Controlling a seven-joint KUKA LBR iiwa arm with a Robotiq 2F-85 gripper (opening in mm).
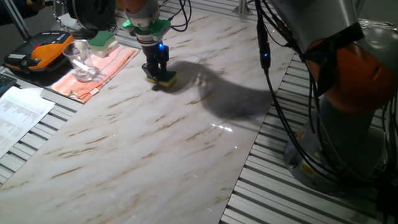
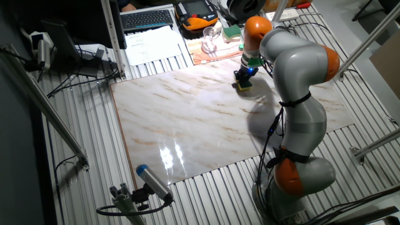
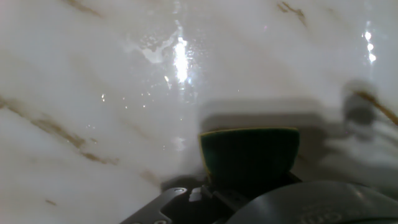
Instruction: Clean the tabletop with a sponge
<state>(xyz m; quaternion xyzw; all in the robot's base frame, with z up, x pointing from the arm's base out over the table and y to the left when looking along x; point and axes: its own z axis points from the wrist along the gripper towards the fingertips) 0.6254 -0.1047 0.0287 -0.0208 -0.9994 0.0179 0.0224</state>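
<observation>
Two room cameras show the whole bench (image 1: 155, 143) with the arm over its far end, while the hand view gives only wet, shiny marble and the sponge's (image 3: 249, 155) dark green face poking out just ahead of the tool. Off the slab, a clear glass cup (image 1: 79, 59) stands on a pink cloth (image 1: 99, 70); I can't see anything in it. The tool (image 1: 157, 70) is clamped on the sponge (image 1: 163, 78), holding it just above the bench.

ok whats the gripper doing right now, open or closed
Gripper: shut on the sponge, holding it just above the tabletop.
</observation>
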